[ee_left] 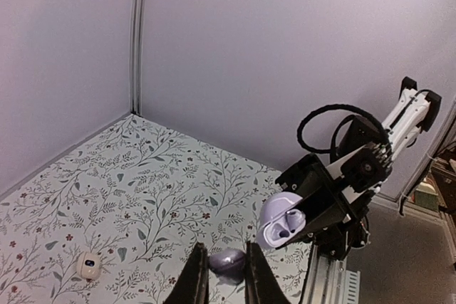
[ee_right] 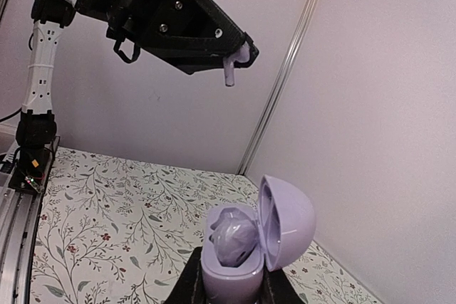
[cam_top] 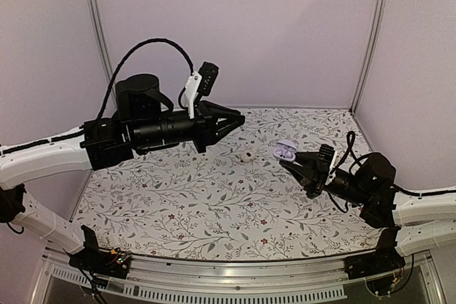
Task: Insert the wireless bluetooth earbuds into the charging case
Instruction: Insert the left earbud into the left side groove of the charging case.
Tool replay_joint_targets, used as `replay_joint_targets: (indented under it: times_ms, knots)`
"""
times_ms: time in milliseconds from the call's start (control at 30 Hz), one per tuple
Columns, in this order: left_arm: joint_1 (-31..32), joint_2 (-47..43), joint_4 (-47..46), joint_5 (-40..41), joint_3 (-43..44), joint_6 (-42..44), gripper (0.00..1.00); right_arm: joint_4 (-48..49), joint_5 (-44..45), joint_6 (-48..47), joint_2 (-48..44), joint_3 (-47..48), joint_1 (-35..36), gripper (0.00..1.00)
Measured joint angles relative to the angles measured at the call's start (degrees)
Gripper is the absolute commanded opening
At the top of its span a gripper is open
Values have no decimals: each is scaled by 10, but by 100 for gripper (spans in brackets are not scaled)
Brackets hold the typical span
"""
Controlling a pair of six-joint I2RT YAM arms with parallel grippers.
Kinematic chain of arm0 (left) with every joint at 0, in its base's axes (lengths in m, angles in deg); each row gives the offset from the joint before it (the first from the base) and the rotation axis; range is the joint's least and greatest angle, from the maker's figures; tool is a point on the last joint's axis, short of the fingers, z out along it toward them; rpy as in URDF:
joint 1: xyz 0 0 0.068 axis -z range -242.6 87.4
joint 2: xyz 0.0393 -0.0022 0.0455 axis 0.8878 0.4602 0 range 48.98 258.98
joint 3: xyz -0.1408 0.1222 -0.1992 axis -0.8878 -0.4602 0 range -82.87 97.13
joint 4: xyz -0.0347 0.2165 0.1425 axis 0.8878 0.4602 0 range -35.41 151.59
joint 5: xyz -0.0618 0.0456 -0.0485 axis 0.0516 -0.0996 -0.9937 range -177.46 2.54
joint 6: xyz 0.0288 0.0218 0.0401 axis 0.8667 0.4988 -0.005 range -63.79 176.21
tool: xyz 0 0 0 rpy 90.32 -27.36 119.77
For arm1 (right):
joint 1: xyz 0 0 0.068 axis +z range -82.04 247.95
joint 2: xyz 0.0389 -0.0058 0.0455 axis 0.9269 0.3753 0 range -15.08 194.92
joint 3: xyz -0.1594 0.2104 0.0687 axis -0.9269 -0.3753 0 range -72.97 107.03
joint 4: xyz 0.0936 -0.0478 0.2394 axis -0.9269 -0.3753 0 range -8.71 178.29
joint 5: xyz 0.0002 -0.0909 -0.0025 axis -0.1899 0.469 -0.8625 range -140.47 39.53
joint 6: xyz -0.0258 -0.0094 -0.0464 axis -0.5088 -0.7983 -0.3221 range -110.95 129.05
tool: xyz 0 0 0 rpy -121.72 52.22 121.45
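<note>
Here left tool (ee_left: 225, 253) pinches earbud (ee_left: 228, 264), seemingly — right tool (ee_right: 229, 284) clamps case (ee_right: 288, 222).

The charging case (ee_right: 285, 222) is smooth lilac plastic with a soft gloss, light catching on its open lid. The seated earbud (ee_right: 234, 236) inside shares that shine, as does the held earbud (ee_right: 229, 70) pinched in the left hand (cam_top: 241, 119). That hand and the right hand (cam_top: 288, 159), clamped on the case, are matt black plastic. The table (cam_top: 178, 204) carries a matt flower-printed covering, the wall panels (cam_top: 285, 33) are flat matt, and the corner posts (cam_top: 372, 33) are brushed metal
</note>
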Motion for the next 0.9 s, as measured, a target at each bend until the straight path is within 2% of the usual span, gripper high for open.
replay_joint_targets:
  times_ms: [200, 467, 900]
  knots:
    - [23, 35, -65, 2, 0, -18, 7, 35, 75, -23, 24, 6, 28, 0]
    - [40, 74, -106, 11, 0, -38, 7, 105, 172, -78, 52, 6, 58, 0]
    - [62, 108, -123, 15, 9, -43, 7, 153, 191, -107, 64, 6, 59, 0]
